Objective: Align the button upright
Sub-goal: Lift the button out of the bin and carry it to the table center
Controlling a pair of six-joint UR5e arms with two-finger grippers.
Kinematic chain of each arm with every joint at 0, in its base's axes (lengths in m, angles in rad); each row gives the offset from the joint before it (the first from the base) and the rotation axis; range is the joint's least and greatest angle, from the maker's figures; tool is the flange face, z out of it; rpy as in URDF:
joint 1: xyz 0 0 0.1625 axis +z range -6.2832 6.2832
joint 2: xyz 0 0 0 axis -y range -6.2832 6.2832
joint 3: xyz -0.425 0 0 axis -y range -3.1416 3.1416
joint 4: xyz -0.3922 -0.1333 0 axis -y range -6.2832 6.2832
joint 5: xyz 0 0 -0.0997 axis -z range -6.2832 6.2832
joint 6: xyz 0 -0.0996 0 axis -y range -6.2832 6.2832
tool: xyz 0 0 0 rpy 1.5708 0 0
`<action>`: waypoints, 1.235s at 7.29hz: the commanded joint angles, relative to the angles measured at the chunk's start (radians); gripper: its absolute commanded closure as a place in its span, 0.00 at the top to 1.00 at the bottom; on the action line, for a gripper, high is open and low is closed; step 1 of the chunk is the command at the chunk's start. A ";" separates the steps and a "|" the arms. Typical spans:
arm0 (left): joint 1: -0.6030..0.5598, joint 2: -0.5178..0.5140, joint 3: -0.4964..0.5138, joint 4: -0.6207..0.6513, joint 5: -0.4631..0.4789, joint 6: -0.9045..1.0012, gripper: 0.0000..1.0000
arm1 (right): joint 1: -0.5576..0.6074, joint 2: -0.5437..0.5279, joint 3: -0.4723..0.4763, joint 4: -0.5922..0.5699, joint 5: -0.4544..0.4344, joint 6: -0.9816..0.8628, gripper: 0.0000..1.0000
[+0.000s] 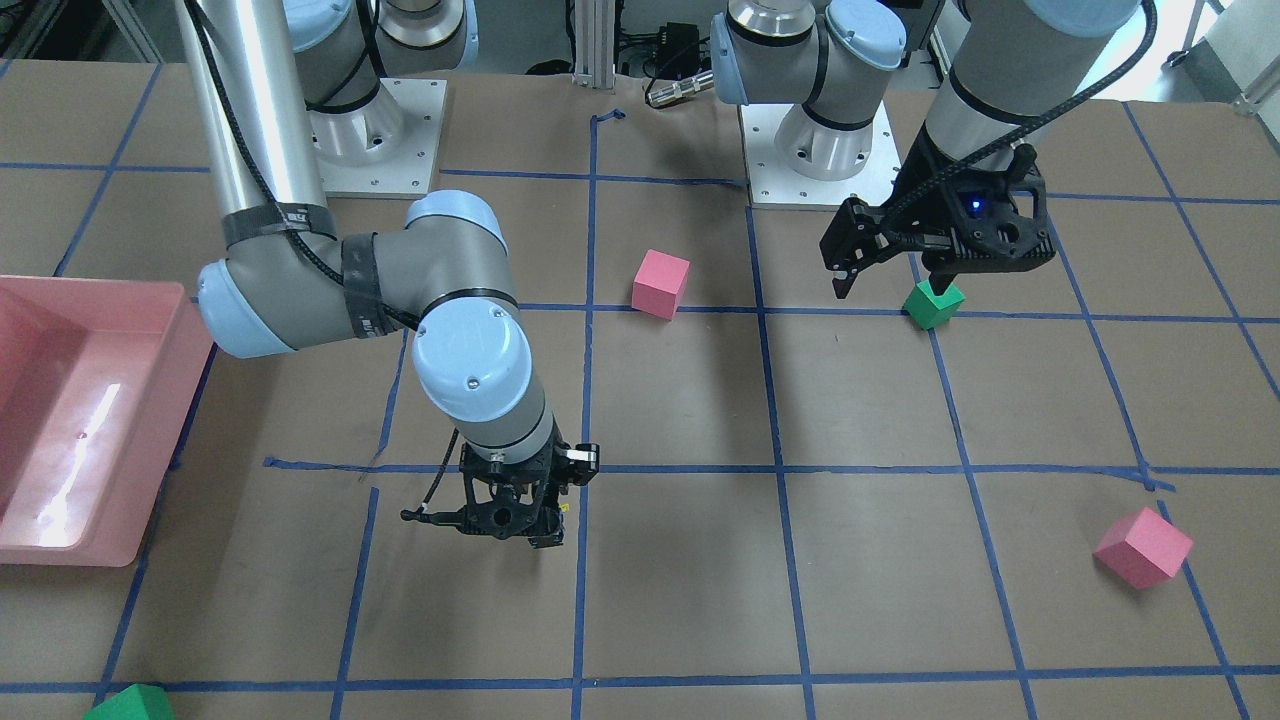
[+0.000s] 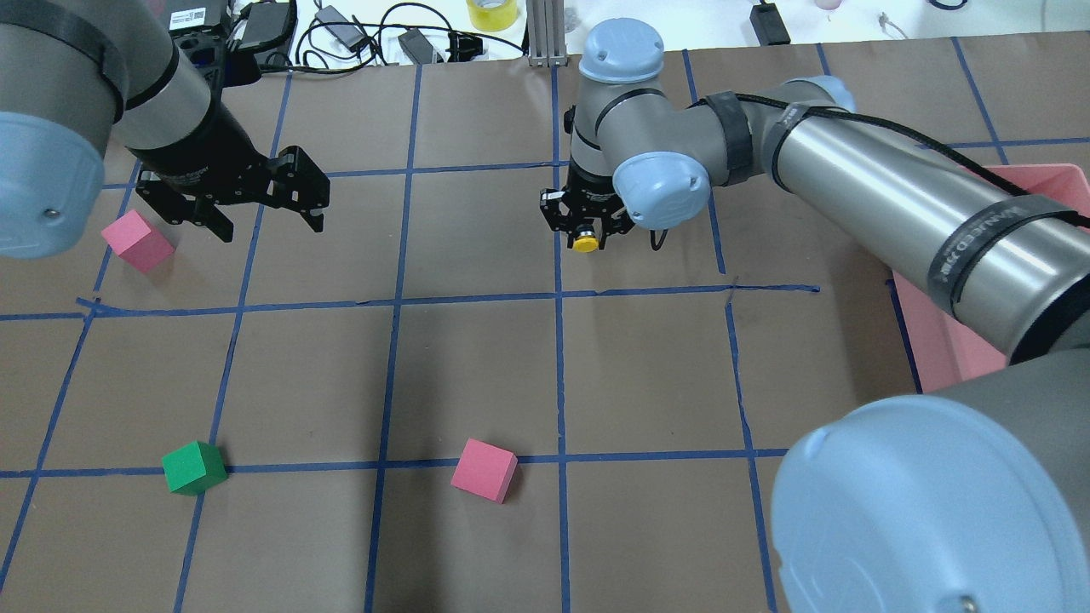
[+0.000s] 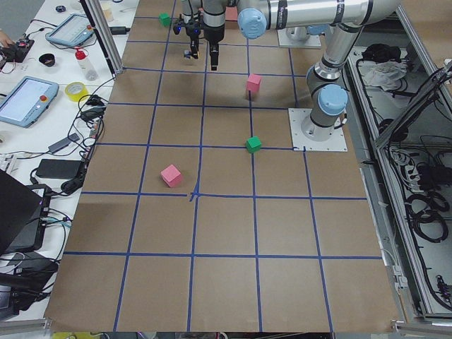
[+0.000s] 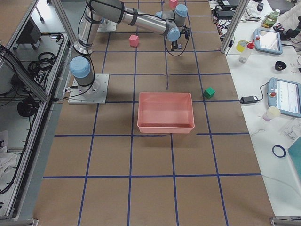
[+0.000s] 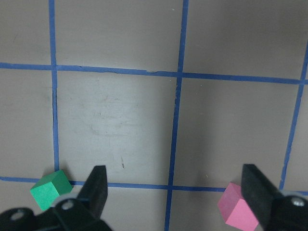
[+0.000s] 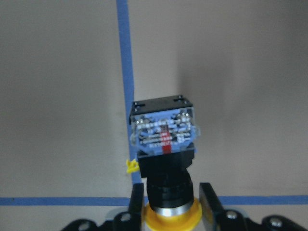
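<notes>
The button point(image 6: 164, 139) has a yellow cap, a black body and a whitish contact block. My right gripper point(image 6: 172, 188) is shut on its yellow cap, with the cap toward the wrist and the block pointing away toward the table. In the overhead view the yellow cap point(image 2: 584, 243) shows just below the right gripper point(image 2: 586, 232), beside a blue tape line. I cannot tell whether the block touches the table. My left gripper point(image 2: 271, 226) is open and empty, raised above the table far to the side; its fingers point(image 5: 96, 185) stand wide apart.
A pink cube point(image 2: 136, 240) lies near the left gripper. A green cube point(image 2: 194, 467) and another pink cube point(image 2: 484, 470) lie nearer the robot's base. A pink bin point(image 2: 937, 340) stands on the robot's right. Another green cube point(image 1: 130, 703) sits at the far edge.
</notes>
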 commanded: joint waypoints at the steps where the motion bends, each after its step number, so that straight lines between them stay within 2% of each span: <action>1: 0.001 -0.009 -0.007 0.015 -0.002 0.003 1.00 | 0.068 0.054 -0.038 -0.010 -0.039 0.146 0.00; 4: -0.003 -0.014 -0.012 0.016 0.003 0.000 1.00 | 0.082 0.090 -0.038 -0.073 -0.082 0.155 0.00; 7: -0.002 -0.017 -0.036 0.031 0.013 -0.012 1.00 | 0.099 0.105 -0.038 -0.099 -0.079 0.134 0.00; 8: -0.002 -0.021 -0.036 0.044 0.013 -0.015 1.00 | 0.101 0.107 -0.037 -0.099 -0.079 0.109 0.03; 9: -0.002 -0.032 -0.036 0.065 0.012 -0.015 1.00 | 0.102 0.107 -0.037 -0.101 -0.079 0.083 0.25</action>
